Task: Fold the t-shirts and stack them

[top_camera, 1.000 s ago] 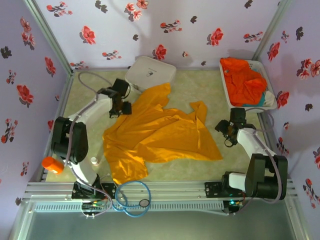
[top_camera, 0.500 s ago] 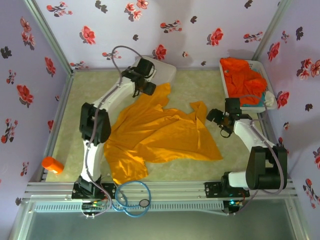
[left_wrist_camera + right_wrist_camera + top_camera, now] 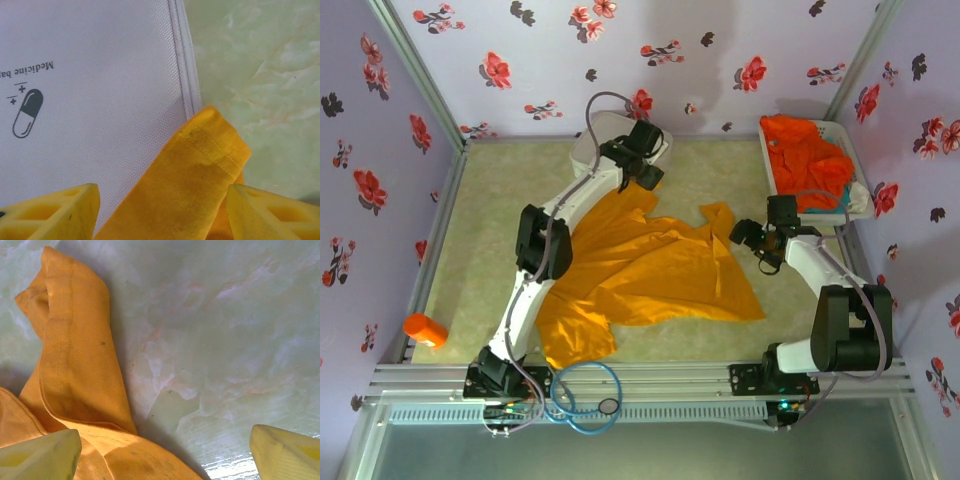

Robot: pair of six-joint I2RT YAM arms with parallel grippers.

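Observation:
A golden yellow-orange t-shirt (image 3: 640, 265) lies crumpled and spread over the middle of the table. Its far tip reaches the white case. My left gripper (image 3: 642, 175) hovers over that tip, open. In the left wrist view the hemmed strip of cloth (image 3: 200, 170) lies between the yellow fingers (image 3: 55, 212) of this gripper (image 3: 162, 215). My right gripper (image 3: 750, 240) is open beside the shirt's right sleeve (image 3: 75, 365); that gripper (image 3: 165, 455) straddles the cloth edge and bare table. A red-orange t-shirt (image 3: 810, 165) is heaped in the basket.
A white case (image 3: 100, 75) printed "Medicine bag" sits at the back (image 3: 610, 140). The white basket (image 3: 850, 205) stands at the back right. A small orange cylinder (image 3: 424, 329) lies near the left front corner. A blue cable loop (image 3: 585, 395) hangs at the front rail.
My left arm has swung from the shirt's left side out to its far tip by the white case. My right gripper has shifted slightly back and left toward the sleeve.

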